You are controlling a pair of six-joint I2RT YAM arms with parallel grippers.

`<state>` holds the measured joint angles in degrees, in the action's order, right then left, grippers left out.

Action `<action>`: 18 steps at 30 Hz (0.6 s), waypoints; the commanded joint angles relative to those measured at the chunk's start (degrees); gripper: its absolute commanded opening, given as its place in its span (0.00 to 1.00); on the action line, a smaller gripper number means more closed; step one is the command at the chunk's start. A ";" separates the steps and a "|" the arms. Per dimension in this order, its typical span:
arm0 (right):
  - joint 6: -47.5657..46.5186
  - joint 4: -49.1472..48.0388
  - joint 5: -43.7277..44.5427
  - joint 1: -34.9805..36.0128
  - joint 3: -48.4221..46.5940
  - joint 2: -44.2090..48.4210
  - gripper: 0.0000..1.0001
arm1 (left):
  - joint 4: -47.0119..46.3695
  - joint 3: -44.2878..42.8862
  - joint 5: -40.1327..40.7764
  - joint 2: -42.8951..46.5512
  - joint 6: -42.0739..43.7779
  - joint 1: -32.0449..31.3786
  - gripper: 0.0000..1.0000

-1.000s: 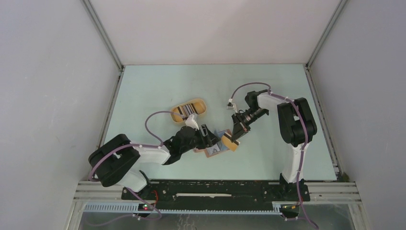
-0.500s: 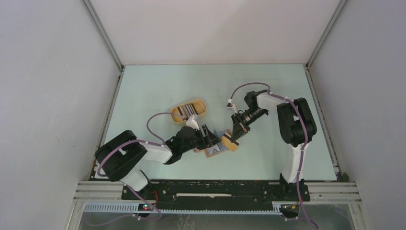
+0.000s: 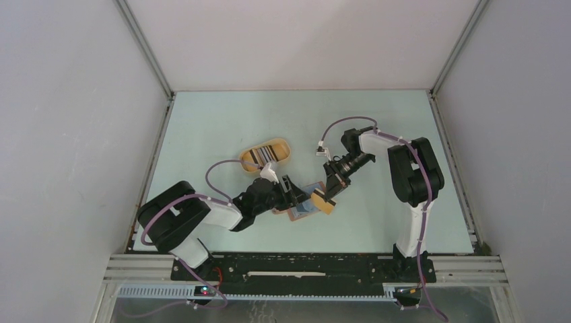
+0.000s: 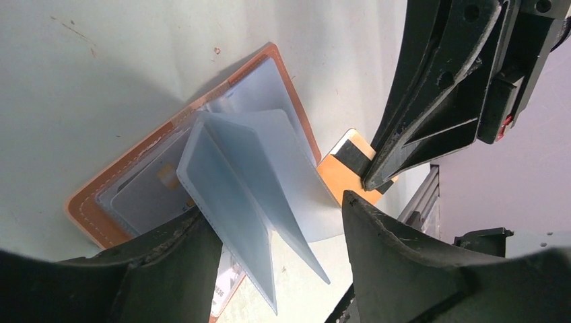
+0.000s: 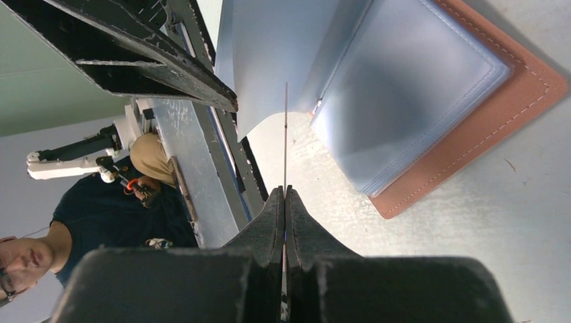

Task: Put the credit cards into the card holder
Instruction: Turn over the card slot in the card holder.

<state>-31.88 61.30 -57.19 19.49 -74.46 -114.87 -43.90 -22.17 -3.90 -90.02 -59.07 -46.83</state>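
Note:
The card holder (image 4: 91,208) lies open on the table, reddish-brown, with its clear sleeves (image 4: 236,175) fanned upright. A pale card (image 4: 145,192) sits in one sleeve. My left gripper (image 4: 271,205) is open and straddles the fanned sleeves, its left finger down on the holder. My right gripper (image 5: 285,190) is shut on an orange credit card (image 4: 343,171), seen edge-on (image 5: 285,134) in its own view, with the edge close to the sleeves (image 5: 269,60). From above, the orange card (image 3: 324,202) is at the holder's (image 3: 304,211) right edge, between the left gripper (image 3: 296,196) and the right gripper (image 3: 329,193).
An oval tan tray (image 3: 281,146) holding more cards stands behind the left arm. A white card (image 4: 225,289) pokes out under the left finger. The left gripper's finger (image 5: 148,60) crosses the top of the right wrist view. White walls close in the table.
The right gripper has shifted slightly left with the orange card, nearer the sleeves. The left arm's elbow has swung a little toward the middle. The holder has stayed put.

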 commanded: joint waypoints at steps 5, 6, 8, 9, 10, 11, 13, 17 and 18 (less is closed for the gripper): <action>-0.25 -1.84 2.87 -2.41 -1.60 6.28 0.00 | -2.33 1.43 -0.72 0.15 -0.18 0.34 0.67; -0.23 -2.07 3.09 -3.04 -1.31 7.19 0.00 | -2.33 1.43 -0.75 0.31 -0.17 0.33 0.67; -0.08 -2.88 3.68 -4.53 -0.58 9.72 0.00 | -2.33 1.56 -0.68 0.60 -0.08 0.46 0.67; -0.03 -3.32 3.74 -5.27 -0.25 10.78 0.00 | -2.33 1.56 -0.53 0.63 -0.08 0.43 0.67; 0.03 -3.86 3.75 -6.04 0.20 11.97 0.00 | -2.33 1.65 -0.56 0.57 -0.02 0.44 0.67; 0.02 -4.28 3.63 -6.82 0.61 12.96 0.00 | -2.33 1.61 -0.51 0.50 0.00 0.50 0.67; -0.58 -4.42 3.01 -7.48 1.36 14.21 0.00 | -2.33 1.46 -0.63 0.22 0.18 0.42 0.68; -5.63 -1.17 -1.19 -7.05 1.41 14.67 0.00 | -2.33 1.34 -0.66 0.10 0.27 0.43 0.68; -7.57 -0.09 -2.04 -6.57 1.42 15.06 0.00 | -2.33 1.34 -0.71 0.02 0.28 0.43 0.68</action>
<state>-33.15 58.26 -54.96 11.38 -73.76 -101.38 -44.69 -21.65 -3.90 -90.02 -59.07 -46.74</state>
